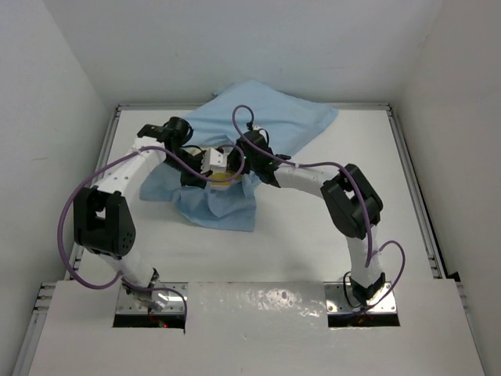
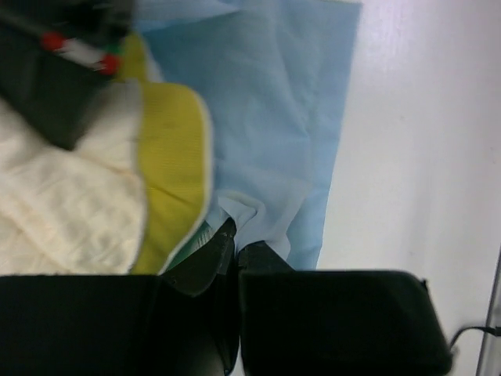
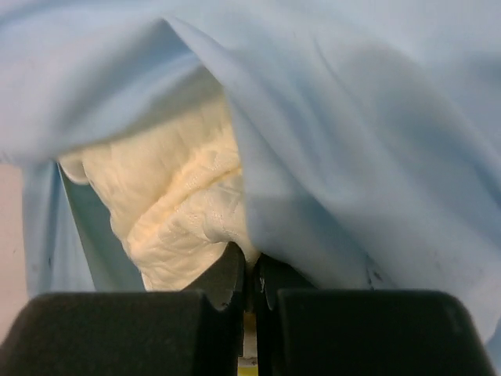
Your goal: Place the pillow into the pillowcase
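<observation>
Top external view: the pillowcase (image 1: 262, 121) lies spread, light blue face up, at the far middle of the counter (image 1: 313, 235), with a bunched part (image 1: 219, 207) nearer the arms. The pillow (image 1: 221, 163) shows only as a small cream patch with a yellow edge at the opening of the case, between the two arms. The left pincer (image 1: 194, 174) and the right pincer (image 1: 235, 166) both reach into this spot, one on each side of the exposed pillow; their jaws cannot be made out from here. Left wrist view: the left pincer (image 2: 235, 239) has its jaws pressed together on a small raised fold of the pillowcase (image 2: 274, 102). The pillow (image 2: 63, 211) lies just to the left of the fingertips, its yellow band (image 2: 176, 157) running alongside the blue cloth. A sliver of sea-green fabric shows at the jaws, and a dark part of the other arm (image 2: 55, 78) sits over the pillow at upper left. Right wrist view: the right pincer (image 3: 250, 262) has its jaws closed tight. The pillow (image 3: 184, 204) sits directly above the tips, touching them, under the draped pillowcase (image 3: 352, 157). Whether cloth or pillow is nipped there cannot be told.
</observation>
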Controlling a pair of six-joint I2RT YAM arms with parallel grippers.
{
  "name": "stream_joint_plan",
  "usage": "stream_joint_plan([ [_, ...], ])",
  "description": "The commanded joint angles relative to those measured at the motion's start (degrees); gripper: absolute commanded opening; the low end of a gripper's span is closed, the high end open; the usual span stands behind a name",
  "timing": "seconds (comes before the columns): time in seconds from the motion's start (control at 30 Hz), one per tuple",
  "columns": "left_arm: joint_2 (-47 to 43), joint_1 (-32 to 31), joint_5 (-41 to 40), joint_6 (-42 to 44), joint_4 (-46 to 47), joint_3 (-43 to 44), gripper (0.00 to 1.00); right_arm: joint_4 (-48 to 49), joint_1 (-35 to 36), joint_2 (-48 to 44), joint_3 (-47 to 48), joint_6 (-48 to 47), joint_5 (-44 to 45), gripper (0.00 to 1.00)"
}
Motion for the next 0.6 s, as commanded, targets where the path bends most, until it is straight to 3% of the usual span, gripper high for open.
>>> stream_joint_plan([
  [0.0,-1.6,-0.9,9.2,5.9,-11.2,1.5,0.0,21.2,-0.8,2.2,5.1,-2.2,11.9,0.0],
  [0.07,-1.8,-0.8,9.7,4.8,-11.2,3.5,0.0,21.1,-0.5,4.1,8.2,-4.4,12.1,0.0],
  [0.13,-2.1,0.3,13.2,1.9,-11.2,9.4,0.0,10.9,-0.4,9.0,14.4,-8.3,12.7,0.0],
  [0.2,-2.7,3.0,24.1,-0.2,-11.2,14.5,0.0,2.5,-0.4,11.7,15.9,-9.3,12.7,0.0],
  [0.23,-2.0,7.4,32.4,-3.1,-11.1,20.5,0.0,0.8,-0.4,12.4,13.4,-8.2,12.0,0.0],
  [0.27,-1.2,10.3,36.4,-5.3,-11.0,23.7,0.0,0.8,-0.4,12.0,11.1,-8.1,10.8,0.0],
  [0.33,0.8,19.1,42.7,-17.8,-5.7,30.9,0.0,1.3,-0.3,8.6,2.8,-9.6,8.5,0.0],
  [0.4,2.2,24.6,42.4,-29.8,4.2,30.9,0.0,3.2,-0.2,5.7,-5.5,-11.0,7.3,0.0],
  [0.47,1.0,25.8,35.0,-42.4,20.1,26.8,0.0,2.4,-0.1,2.3,-9.6,-16.2,2.0,0.0],
  [0.57,-0.9,25.8,27.4,-48.2,33.6,16.3,0.0,-0.8,0.1,-2.5,-13.5,-24.5,-4.2,0.0],
])
